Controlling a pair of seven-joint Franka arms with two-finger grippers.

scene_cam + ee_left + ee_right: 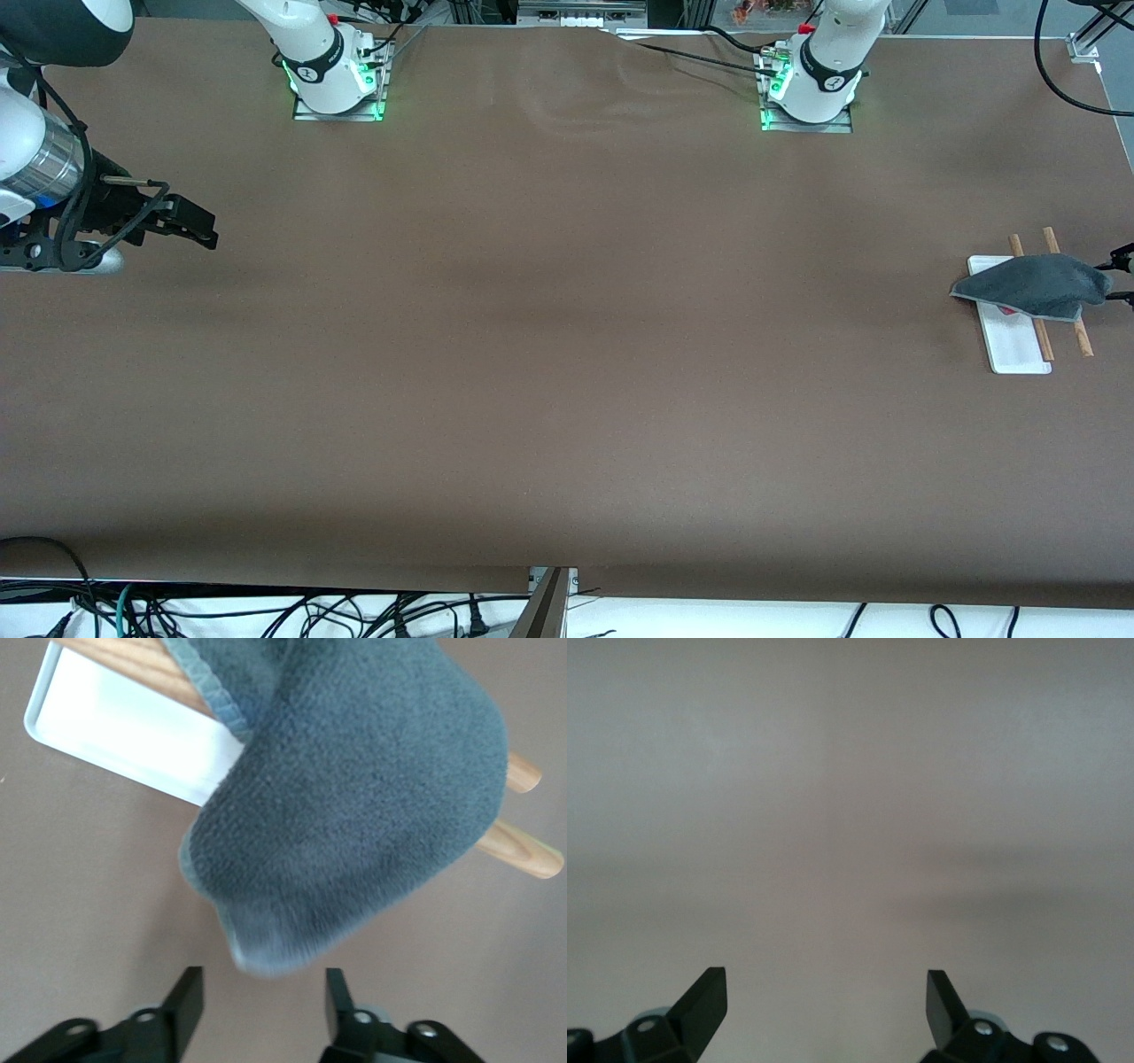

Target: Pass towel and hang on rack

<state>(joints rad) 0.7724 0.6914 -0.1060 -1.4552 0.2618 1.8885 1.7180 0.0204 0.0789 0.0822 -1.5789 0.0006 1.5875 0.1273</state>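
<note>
– Where's your towel [1032, 285] sitting?
– Draped over the rack [1019, 341] at the left arm's end of the desk [567, 354], left hand [257, 997] just beside it; right hand [190, 221] well apart.

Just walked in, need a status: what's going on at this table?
The towel is draped over the two wooden rods of the rack at the left arm's end of the table. The left pincer is open, just clear of the towel's hanging edge, holding nothing. The right pincer waits at the right arm's end over bare table, also open and empty. The hanging looks done.
</note>
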